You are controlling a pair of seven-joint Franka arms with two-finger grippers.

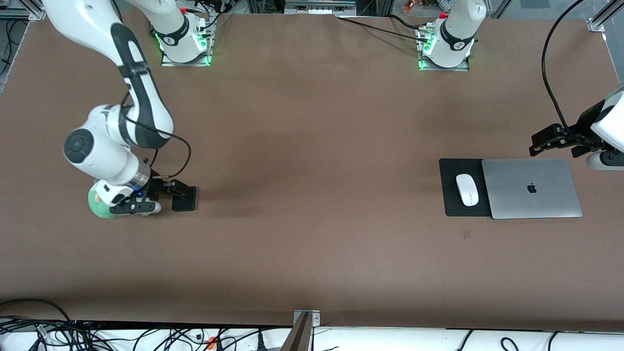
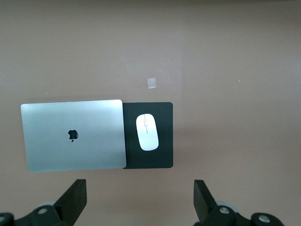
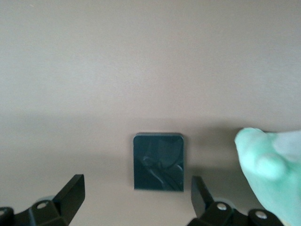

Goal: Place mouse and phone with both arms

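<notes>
A plain brown counter (image 1: 312, 195) fills the scene, with cables along its near edge and the two green-lit arm bases along its top.

The phone (image 1: 184, 198) lies flat on the counter toward the right arm's end, and the right claw (image 1: 178, 190) is low over it with its fingers spread wide; in the right wrist view the phone (image 3: 158, 161) sits off-centre between the two fingers (image 3: 70, 193), its long axis running straight away from the wrist, so the fingers bracket its long edges. The right arm is far nearer to it than the left. I judge the claw only has to drop and close; nothing is gripped yet. A pale green soft thing (image 1: 100, 202) rests just beside the claw and could get brushed.

The phone is a small flat black slab with rounded corners and a glossy face that shows reflections.

The mouse (image 1: 467, 189), white and oval with a thin grey line, already lies on the black pad (image 1: 451, 170) toward the left arm's end, its long axis along the pad's longer side, beside a closed silver laptop (image 1: 531, 188) whose edge overlaps the pad. The left claw (image 1: 548, 141) hangs wide and empty above the counter by the laptop; that arm waits.
</notes>
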